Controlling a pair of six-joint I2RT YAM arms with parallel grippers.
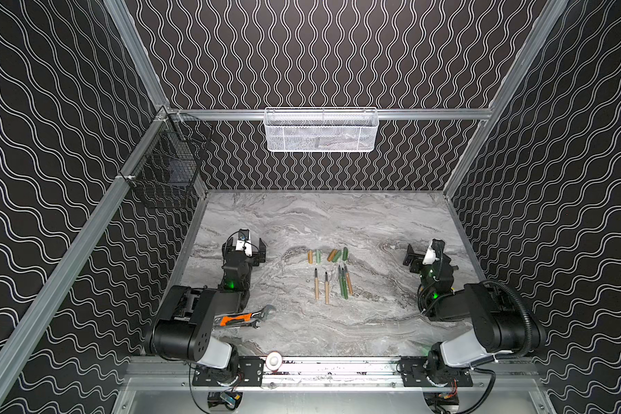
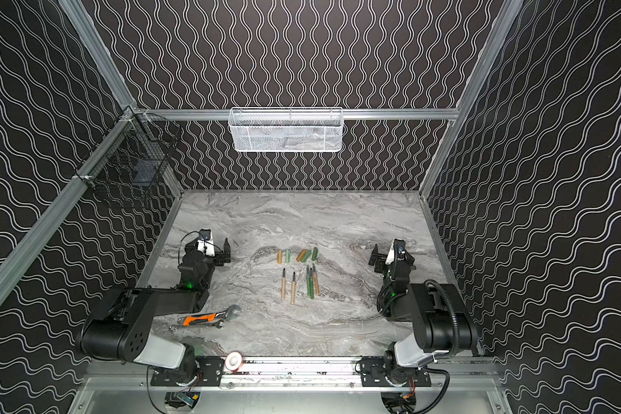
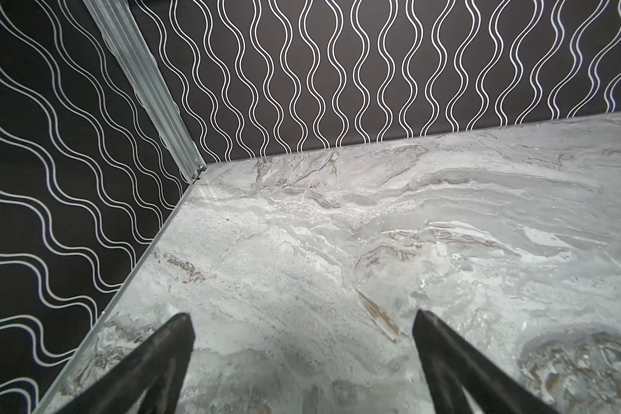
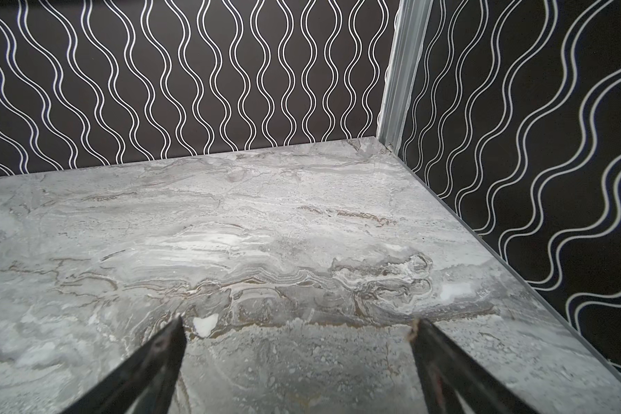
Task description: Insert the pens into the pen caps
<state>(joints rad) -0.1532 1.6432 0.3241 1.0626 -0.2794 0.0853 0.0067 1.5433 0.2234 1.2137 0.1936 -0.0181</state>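
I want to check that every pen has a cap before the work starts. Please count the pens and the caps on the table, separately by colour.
Tan pens: 3
Green pens: 2
Tan caps: 2
Green caps: 3
Total: 10, that is 5 pens and 5 caps

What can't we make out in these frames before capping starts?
- White basket, both top views: mesh blurs its contents.
- Black basket: dark shape inside, too dim to name.
- Caps: too small to tell open ends.
- Pens at right: overlapping, hard to separate.
- Wrench: handle end behind the left arm in a top view.
- Wrist views: pens and caps out of frame.
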